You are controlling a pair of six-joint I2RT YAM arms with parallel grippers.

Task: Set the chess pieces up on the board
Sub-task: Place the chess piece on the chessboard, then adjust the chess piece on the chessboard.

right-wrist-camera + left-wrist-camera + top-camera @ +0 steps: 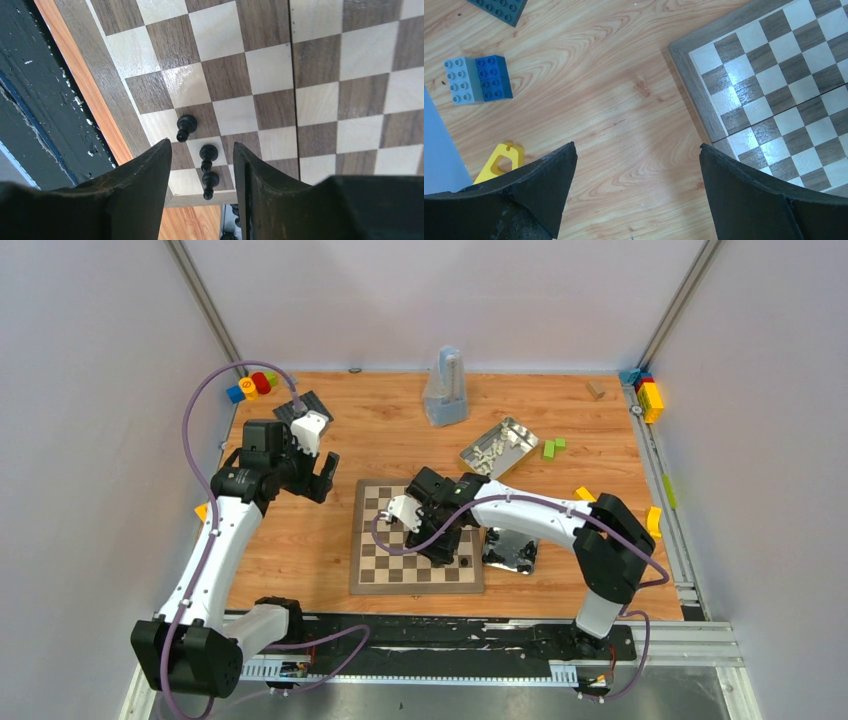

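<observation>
Noted toy blocks (252, 385) at the far left corner of the table (300, 560). Found the left gripper (636, 185) over bare wood near the far left corner of the board (400, 585), fingers spread wide, gripping nothing. Seen from its wrist: a blue and grey block pair (478, 80) and a yellow piece (499, 160) lying on the wood.

Located the board flat at table centre, close to the front edge, most squares bare.

Found the right gripper (202, 170) low over the board's near right corner, fingers parted, pinching nothing. Counted three black pawns (209, 156) upright in a short line at that corner: two standing in the gap between the fingers and clear of both, one just beyond the tips.

Noted a metal tin (515, 430) on the table beyond the board's far right corner, holding pale pieces (492, 450). Recorded green blocks (553, 448) just beside the tin.
</observation>
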